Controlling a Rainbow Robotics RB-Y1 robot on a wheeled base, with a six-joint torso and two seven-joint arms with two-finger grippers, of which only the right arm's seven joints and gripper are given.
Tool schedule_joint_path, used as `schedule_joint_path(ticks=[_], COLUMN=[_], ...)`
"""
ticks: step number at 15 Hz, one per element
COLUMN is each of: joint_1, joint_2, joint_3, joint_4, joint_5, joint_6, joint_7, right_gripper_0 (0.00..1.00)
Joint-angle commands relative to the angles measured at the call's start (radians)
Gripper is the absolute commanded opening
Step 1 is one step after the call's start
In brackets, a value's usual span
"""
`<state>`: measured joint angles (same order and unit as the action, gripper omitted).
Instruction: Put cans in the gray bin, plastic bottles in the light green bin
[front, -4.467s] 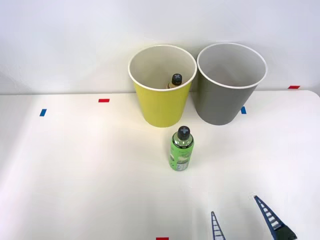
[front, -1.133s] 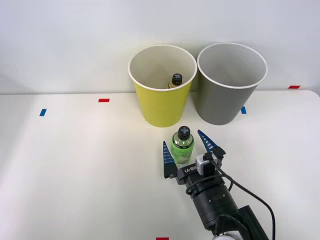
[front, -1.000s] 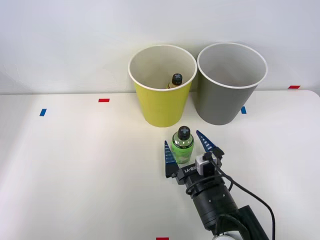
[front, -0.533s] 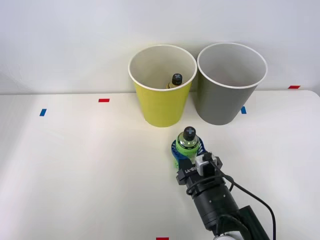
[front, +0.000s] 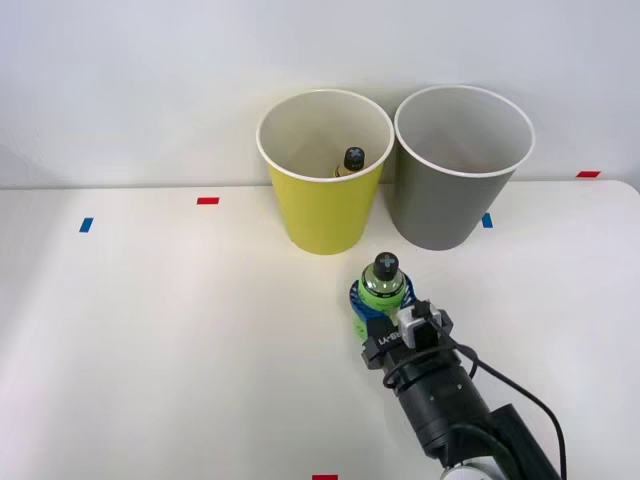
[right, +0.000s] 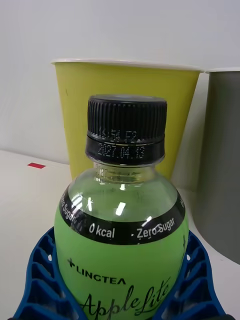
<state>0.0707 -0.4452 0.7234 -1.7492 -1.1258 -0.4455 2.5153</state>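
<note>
Inside light green bin (front: 322, 215), one paler bottle (front: 350, 163) stands.

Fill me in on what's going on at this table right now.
The robot's right gripper is shut on the green bottle, its blue ribbed fingers wrapped around the bottle's body. The bottle is upright, in front of the light green bin. That bin already holds another bottle with a black cap. The gray bin stands beside it on the white table; nothing is visible inside it.

green bottle (right: 122, 250) black-capped, blue ribbed claw (front: 378, 304), yellow-green bin (front: 322, 210)
</note>
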Motion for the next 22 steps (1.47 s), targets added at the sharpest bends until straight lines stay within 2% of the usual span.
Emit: schedule_joint_path(ticks=[1,6,9,10,17,22], joint_1=[0.100,0.185,0.192,0.196,0.167,0.043], joint_2=[-0.003,-0.040,-0.063,-0.066,-0.084,-0.021], joint_3=[-0.157,-0.318,-0.357,-0.366,-0.397,-0.437], joint_4=[-0.191,-0.437,-0.538,-0.564,-0.655,-0.653], joint_5=[0.006,-0.028,-0.149,-0.151,-0.149,-0.201], joint_6=[0.245,0.484,0.528,0.528,0.522,0.522], joint_7=[-0.009,-0.050,-0.092,-0.090,-0.081,-0.089], right_gripper_0=[0.00,0.00,0.00,0.00,0.00,0.00])
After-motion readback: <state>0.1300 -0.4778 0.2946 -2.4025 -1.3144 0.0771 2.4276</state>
